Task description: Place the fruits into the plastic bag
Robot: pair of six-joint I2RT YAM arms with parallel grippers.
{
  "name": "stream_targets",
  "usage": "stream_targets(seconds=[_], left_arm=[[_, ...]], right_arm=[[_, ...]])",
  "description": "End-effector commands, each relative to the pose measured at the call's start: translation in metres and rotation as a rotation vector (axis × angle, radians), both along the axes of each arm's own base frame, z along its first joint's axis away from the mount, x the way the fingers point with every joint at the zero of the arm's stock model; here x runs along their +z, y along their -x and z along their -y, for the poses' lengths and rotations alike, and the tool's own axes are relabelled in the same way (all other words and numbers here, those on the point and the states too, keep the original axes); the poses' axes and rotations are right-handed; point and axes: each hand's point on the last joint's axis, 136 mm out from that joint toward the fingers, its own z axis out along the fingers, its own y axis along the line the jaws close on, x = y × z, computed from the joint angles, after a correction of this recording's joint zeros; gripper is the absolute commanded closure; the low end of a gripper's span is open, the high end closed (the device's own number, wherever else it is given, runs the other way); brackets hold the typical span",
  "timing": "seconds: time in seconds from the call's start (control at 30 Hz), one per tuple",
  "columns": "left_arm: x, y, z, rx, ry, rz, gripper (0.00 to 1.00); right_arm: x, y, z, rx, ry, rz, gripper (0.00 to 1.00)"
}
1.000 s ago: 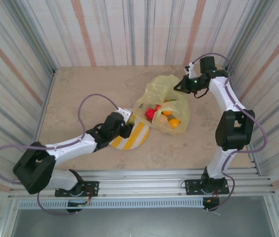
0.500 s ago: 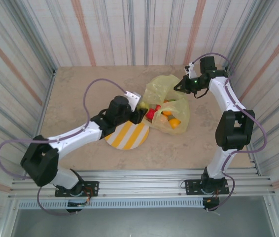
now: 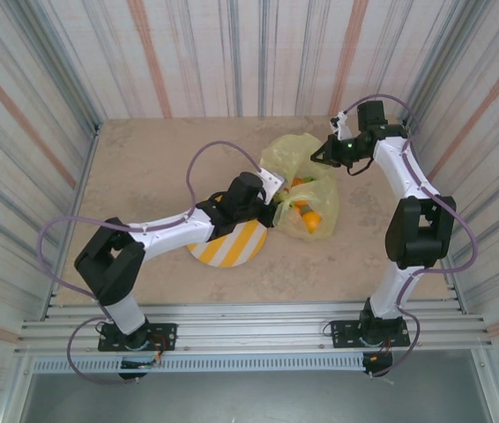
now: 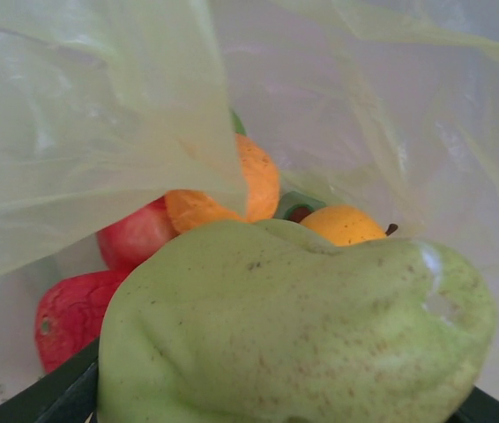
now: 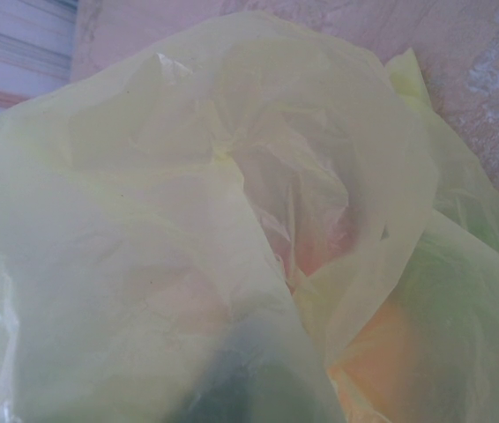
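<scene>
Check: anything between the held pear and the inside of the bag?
Partly. In the left wrist view, a drooping fold of the plastic bag hangs across the upper left of its mouth, just beyond the pear. Right of it, the way to the fruits already inside looks open.

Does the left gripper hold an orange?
No, the left gripper holds a green pear, with the oranges lying behind it in the bag.
</scene>
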Motion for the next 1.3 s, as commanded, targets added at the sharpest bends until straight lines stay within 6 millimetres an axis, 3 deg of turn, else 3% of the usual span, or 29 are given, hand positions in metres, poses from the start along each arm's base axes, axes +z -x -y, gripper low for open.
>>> stream_targets(seconds=[0.0,0.63,0.9,1.27], left_arm=[[0.01,-0.001,0.018,-0.04,0.033,0.005,0.37],[-0.002,-0.029,0.081,-0.1,0.056,-0.04,0.32],[-0.019,-0.037,0.091,-0.093,0.031,-0.058,0.3],[-0.008,-0.039,0.087,-0.093,0.012,-0.024,0.2]], right_arm=[[-0.009,0.005,-0.005,0.033,-0.005,-0.024,1.0],[-0.009,0.005,-0.004,0.029,-0.006,-0.027,1.0],[-0.01,0.005,-0.004,0.03,-0.006,-0.029,1.0],[-0.012,0.006,-0.004,0.03,-0.004,-0.032,1.0]])
